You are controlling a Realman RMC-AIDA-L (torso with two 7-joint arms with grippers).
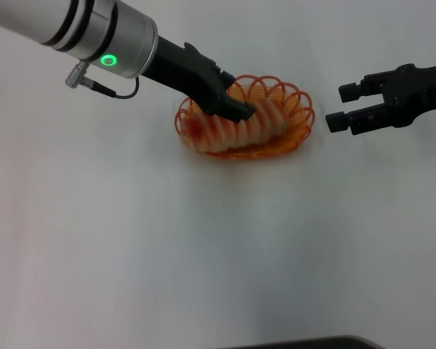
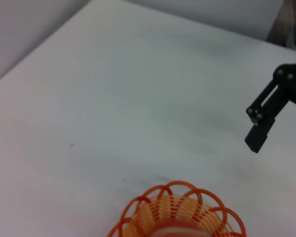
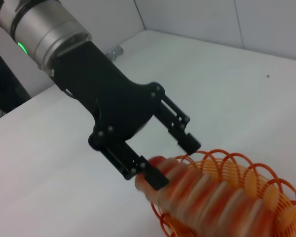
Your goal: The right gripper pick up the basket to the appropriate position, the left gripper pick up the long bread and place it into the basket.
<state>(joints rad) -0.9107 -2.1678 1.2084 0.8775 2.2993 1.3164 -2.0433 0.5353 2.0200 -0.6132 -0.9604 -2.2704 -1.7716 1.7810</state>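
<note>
Bread (image 1: 240, 129) is already lying in the basket (image 1: 294, 134) in the head view, long axis running left to right along the oval, one end poking over the rim on the robot's left side. Left gripper (image 1: 236, 109) sits right above that loaf near its middle, reaching in from the left. From here I can't say how wide its fingers are. Right gripper (image 1: 343, 106) hovers just beside the basket on the right, fingers spread, nothing in them, not touching the wire. So the left arm has let go and is clear above the bread, and I'd guess the next bit is simply lifting straight out without snagging the rim loops.

Left wrist view: only the far end of the basket (image 2: 180, 210) shows at the frame edge, with a sliver of bread (image 2: 180, 230) inside. The right gripper (image 2: 259, 131) hangs near it over the bare table (image 2: 113, 89), clear of the basket.

Right wrist view settles it: left gripper (image 3: 170, 163) has its fingers (image 3: 155, 177) parted, above the bread (image 3: 207, 197) at its end, neither finger pressed against it. It's already loose. Basket (image 3: 266, 187) rim loops stand close below the fingers, so that's the thing to catch on.
</note>
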